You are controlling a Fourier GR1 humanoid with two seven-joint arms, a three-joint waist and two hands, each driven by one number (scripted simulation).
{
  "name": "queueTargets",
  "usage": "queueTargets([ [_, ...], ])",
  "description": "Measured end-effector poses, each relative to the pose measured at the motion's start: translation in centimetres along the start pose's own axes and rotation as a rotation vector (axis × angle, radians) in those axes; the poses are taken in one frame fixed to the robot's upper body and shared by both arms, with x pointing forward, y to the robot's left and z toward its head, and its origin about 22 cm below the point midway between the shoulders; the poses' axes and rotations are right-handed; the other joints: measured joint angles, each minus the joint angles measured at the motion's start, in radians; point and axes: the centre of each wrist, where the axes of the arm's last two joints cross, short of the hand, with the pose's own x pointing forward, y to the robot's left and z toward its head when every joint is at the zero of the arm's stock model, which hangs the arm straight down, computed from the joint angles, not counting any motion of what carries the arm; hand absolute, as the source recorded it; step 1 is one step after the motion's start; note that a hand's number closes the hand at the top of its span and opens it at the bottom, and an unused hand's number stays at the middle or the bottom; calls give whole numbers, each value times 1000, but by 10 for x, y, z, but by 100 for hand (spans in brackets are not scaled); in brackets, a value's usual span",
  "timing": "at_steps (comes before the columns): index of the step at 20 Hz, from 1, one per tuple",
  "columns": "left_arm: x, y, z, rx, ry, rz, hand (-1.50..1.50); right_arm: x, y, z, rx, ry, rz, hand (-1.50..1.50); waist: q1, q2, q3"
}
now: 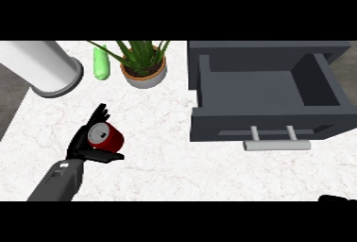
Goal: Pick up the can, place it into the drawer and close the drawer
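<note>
Progress so far looks like the pick stage only. On the white marbled counter (174,160), near its left edge, the left hand (89,142) has its fingers and thumb open on either side of the red can (106,134), which stands upright with its silver top turned up towards the camera. The can is not lifted off the counter but just resting on it.

At the right side of the counter sits the dark grey drawer (268,123), pulled open, its inside bare of any can. Its pale handle (276,144) sticks out towards the front edge. Can and drawer are well apart, with open counter between them.

As for the right hand (338,199), only a dark sliver shows at the lower right corner, too little to say if its fingers are open or closed.

Along the back edge stand a potted plant (143,64), a green cucumber-like thing (102,63) just beside it, and a big white cylinder (42,66) at the back left corner; none of these belongs to the job.

Judging by this, nearly all is left: gripping the can, carrying it across to the right, setting it down inside the drawer, letting go, then pushing the front shut by the handle or the panel.
</note>
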Motion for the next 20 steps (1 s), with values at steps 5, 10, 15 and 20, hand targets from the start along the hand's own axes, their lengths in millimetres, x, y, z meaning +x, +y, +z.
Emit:
queueTargets([
  [5,4,-6,-9,-75,-1,23,150,4,6,-2,-6,-4,-3,-150,1,0,0],
  [10,5,-12,-16,-129,-29,64,150,6,2,0,-8,-12,0,-150,-4,1,0],
  [15,8,-23,-24,-168,-44,82,150,3,2,-5,-16,-14,5,-150,-3,2,0],
  [20,18,-39,-40,-92,-81,110,150,7,2,-3,-22,-18,10,-150,-1,0,0],
])
